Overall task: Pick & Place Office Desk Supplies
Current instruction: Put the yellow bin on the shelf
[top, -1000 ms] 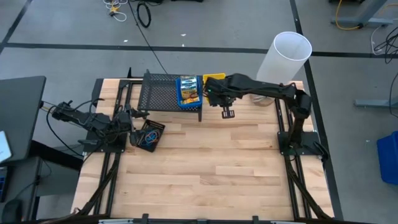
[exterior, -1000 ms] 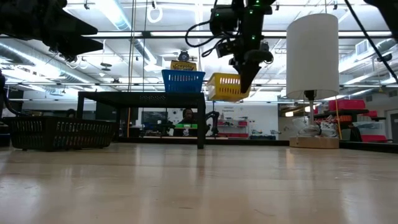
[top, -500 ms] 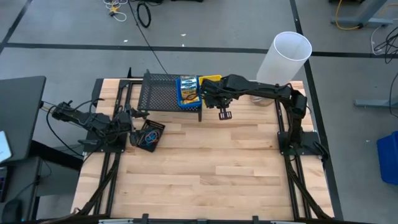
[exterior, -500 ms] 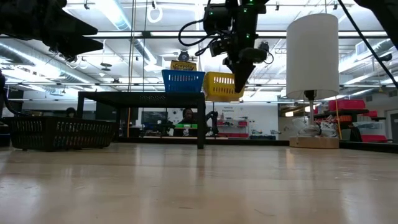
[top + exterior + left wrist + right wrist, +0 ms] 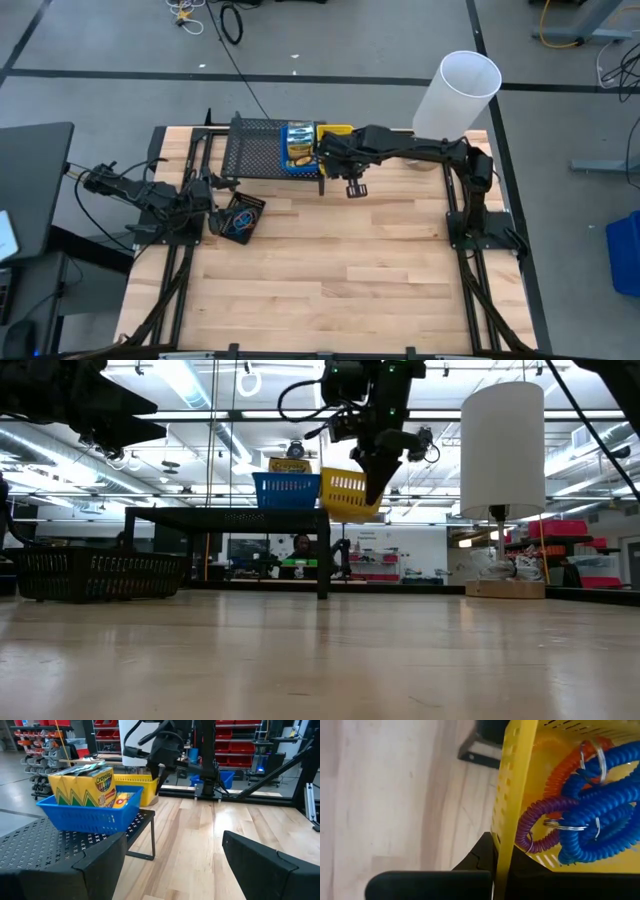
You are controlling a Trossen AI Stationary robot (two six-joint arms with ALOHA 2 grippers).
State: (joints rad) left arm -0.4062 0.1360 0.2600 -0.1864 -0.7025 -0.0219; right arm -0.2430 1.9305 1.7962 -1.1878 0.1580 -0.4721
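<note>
A yellow bin (image 5: 345, 495) holding blue, orange and purple coiled loops (image 5: 590, 820) hangs at the right end of the black mesh rack (image 5: 262, 150), with my right gripper (image 5: 495, 880) shut on it. Close beside it, a blue bin (image 5: 90, 812) with crayon boxes (image 5: 82, 785) sits on the rack top. A black bin (image 5: 238, 217) with loops rests on the table near my left gripper (image 5: 172, 870), which waits open at the table's left. My right gripper pinches the yellow bin's side wall (image 5: 502, 845), one finger inside the bin and one outside. The fingers (image 5: 378, 475) come from above, slanting down. The bin is lifted and slightly tilted beside the blue bin; whether it touches the rack I cannot tell.
A tall white cylinder (image 5: 455, 95) stands at the table's far right corner, behind the right arm. The near half of the wooden table (image 5: 340, 290) is bare. A dark monitor (image 5: 35, 185) stands off the left edge.
My right gripper has carried the yellow bin toward the table's left, up to the rack's right end, and the bin has tipped a little. The blue bin with its crayon boxes has slid slightly left along the rack top.
</note>
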